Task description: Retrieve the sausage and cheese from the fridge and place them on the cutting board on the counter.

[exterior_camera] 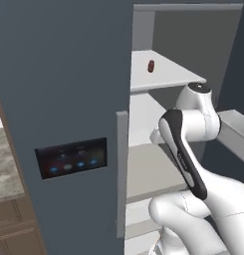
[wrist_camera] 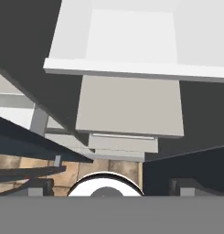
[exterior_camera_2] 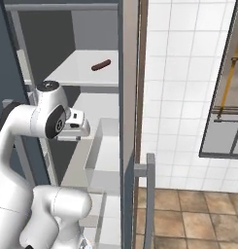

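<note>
Inside fridge (exterior_camera: pixel 68 99), arm apparently bent downward

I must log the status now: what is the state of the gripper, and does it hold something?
Gripper: jaws open, holding nothing; the sausage lies on the fridge shelf.

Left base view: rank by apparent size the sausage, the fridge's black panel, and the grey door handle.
Largest to smallest, as they look in that view:
1. black panel
2. grey door handle, tall but narrow, so near the panel in area; unsure between these two
3. sausage, by far the smallest, and it sits farther back on the shelf
</note>
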Robot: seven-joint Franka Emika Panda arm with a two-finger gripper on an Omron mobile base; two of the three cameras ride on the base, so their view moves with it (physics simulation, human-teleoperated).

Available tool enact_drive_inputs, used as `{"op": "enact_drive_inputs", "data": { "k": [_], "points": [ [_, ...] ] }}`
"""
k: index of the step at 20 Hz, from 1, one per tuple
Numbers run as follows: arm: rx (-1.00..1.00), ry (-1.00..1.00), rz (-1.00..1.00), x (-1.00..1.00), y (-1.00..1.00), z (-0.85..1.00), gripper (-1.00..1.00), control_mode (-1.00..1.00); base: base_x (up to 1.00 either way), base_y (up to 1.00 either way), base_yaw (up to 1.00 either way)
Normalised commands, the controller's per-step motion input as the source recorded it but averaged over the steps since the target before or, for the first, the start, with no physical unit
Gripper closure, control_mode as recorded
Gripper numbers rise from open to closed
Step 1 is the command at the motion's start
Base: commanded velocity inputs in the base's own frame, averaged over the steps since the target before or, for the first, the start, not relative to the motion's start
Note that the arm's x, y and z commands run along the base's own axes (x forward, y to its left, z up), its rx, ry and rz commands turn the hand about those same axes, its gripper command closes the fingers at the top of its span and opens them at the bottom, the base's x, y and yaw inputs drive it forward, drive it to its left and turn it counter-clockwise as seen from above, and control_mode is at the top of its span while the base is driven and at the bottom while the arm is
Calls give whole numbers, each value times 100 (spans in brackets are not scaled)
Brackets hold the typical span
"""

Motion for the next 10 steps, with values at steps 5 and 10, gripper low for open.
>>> {"op": "enact_drive_inputs", "data": {
  "k": [5,10],
  "points": [
    [0,0,0,0,0,0,-100,100,57,0,0],
    [0,0,0,0,0,0,-100,100,8,-3,0]
  ]
}}
